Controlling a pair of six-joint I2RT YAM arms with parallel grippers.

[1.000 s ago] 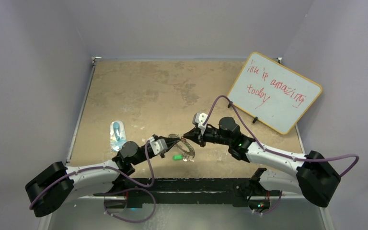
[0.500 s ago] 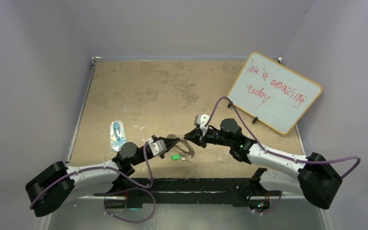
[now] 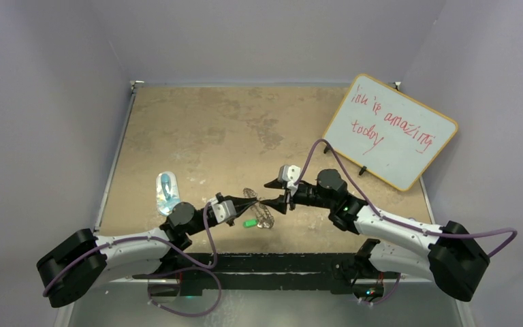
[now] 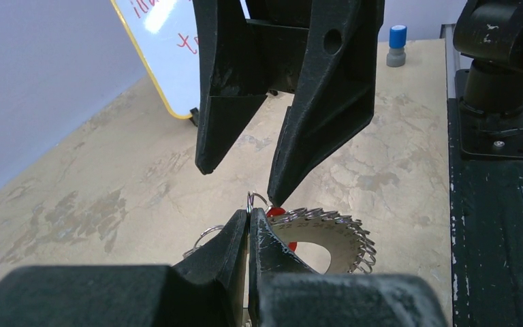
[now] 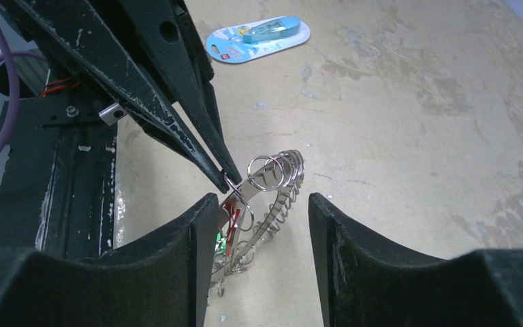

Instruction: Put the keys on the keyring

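Note:
My left gripper [image 4: 248, 219] is shut on a small wire loop at the rim of the keyring [image 4: 337, 235], holding the ring tilted above the table. The keyring [image 3: 263, 214] is a flat silvery ring fringed with loops. The red-headed key [image 5: 230, 216] hangs among the loops just below the left fingertips, its head [image 4: 277, 212] showing at the rim. The green-headed key [image 3: 250, 223] lies under the ring. My right gripper [image 5: 262, 201] is open with the ring's edge between its fingers, touching nothing; in the top view the right gripper [image 3: 278, 194] faces the left gripper [image 3: 244, 203].
A whiteboard [image 3: 388, 129] with red writing leans at the back right. A clear bluish package [image 3: 167, 191] lies behind the left arm, and it [image 5: 259, 37] shows beyond the ring in the right wrist view. A small blue-capped item [image 4: 397, 44] stands near the table edge.
The right gripper has opened from shut and drawn back a little to the right. The left gripper still pinches the ring, which has tipped slightly.

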